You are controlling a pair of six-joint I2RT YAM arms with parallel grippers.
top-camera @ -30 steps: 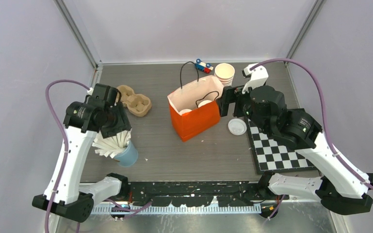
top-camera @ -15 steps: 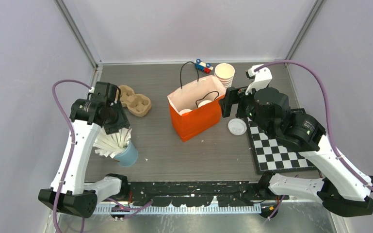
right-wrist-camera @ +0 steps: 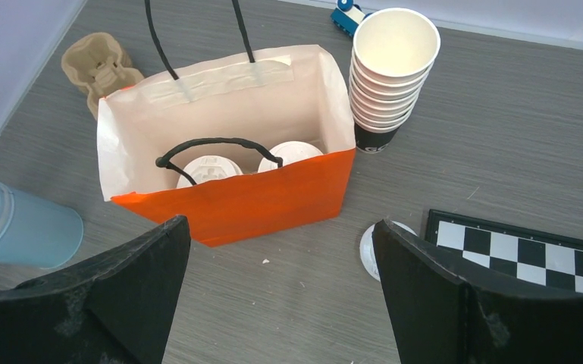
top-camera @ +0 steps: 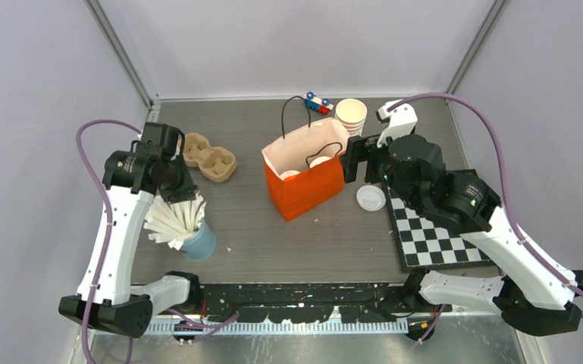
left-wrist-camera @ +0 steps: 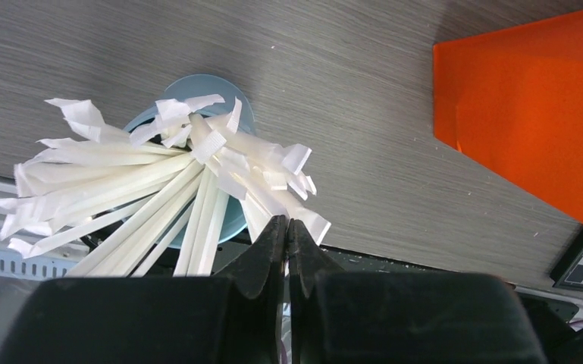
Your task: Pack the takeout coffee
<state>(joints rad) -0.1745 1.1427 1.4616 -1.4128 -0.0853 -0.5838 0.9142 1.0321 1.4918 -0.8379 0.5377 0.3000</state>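
Note:
Two takeout coffee cups (top-camera: pixel 289 174) (right-wrist-camera: pixel 208 168) with white lids stand inside the open orange bag (top-camera: pixel 303 189) (right-wrist-camera: pixel 250 201); the second one (right-wrist-camera: pixel 289 154) is beside the first. My right gripper (right-wrist-camera: pixel 279 222) (top-camera: pixel 352 163) hovers wide open over the bag's right end, holding nothing. My left gripper (left-wrist-camera: pixel 287 221) is over the blue cup (top-camera: pixel 201 243) (left-wrist-camera: pixel 197 83) of white paper sticks (top-camera: pixel 174 220) (left-wrist-camera: pixel 144 174). Its jaws are pressed together at the tip of one stick, with a thin white sliver between them.
A stack of lidless cups (top-camera: pixel 351 116) (right-wrist-camera: pixel 390 68) stands behind the bag's right end. A loose white lid (top-camera: pixel 370 198) lies next to a checkerboard (top-camera: pixel 432 235). A cardboard cup carrier (top-camera: pixel 208 158) sits at the back left, a toy car (top-camera: pixel 318 101) at the back.
My left gripper has closed from part open to shut at the sticks, and its wrist has shifted slightly. The right arm has barely moved and stays open.

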